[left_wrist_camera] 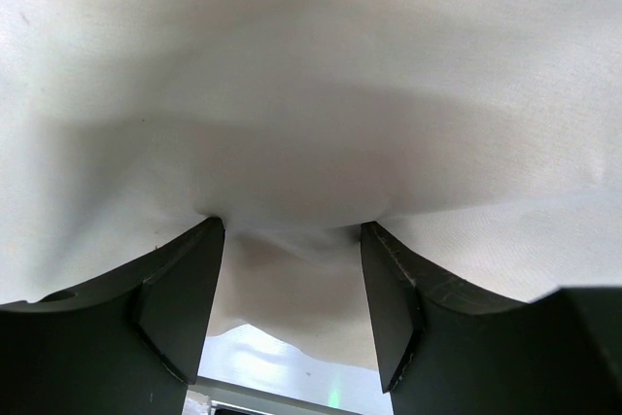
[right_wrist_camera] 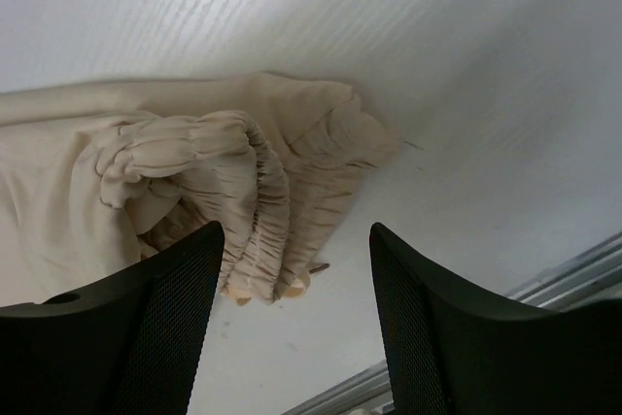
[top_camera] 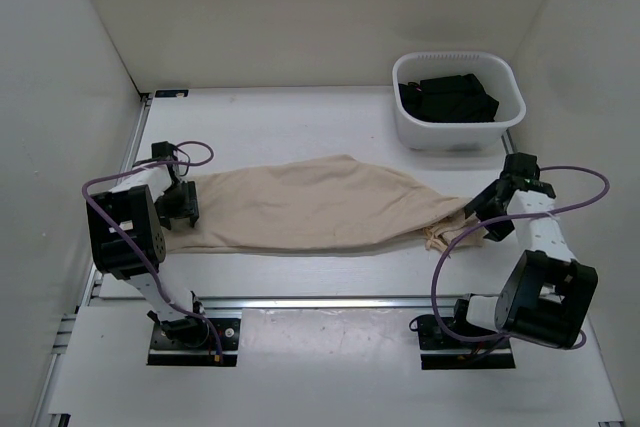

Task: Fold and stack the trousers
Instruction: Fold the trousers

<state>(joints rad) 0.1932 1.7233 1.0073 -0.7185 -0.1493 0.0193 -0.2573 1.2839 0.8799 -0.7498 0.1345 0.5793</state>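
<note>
Left arm: elbow folded up above its base, forearm reaching away from me, wrist turned inward over the left end of the light beige soft cloth trousers (top_camera: pixel 310 207). Left fingers (left_wrist_camera: pixel 185 289) stand well apart, tips pushed into plain cloth that puckers at each tip and sags between them. I see no pinch.

Right arm: elbow bent out to the right, forearm slanting back, wrist angled down and left. Right fingers (right_wrist_camera: pixel 165 318) are spread wide, holding nothing. The gathered elastic waistband (right_wrist_camera: pixel 243 191) lies crumpled on the white worktop (top_camera: pixel 300 122) just beyond the tips.

The trousers lie lengthwise across the worktop between the two arms, waistband to the right. A white plastic basket (top_camera: pixel 450 135) with black folded garments (top_camera: pixel 447 95) sits at back right, apart from the trousers.
</note>
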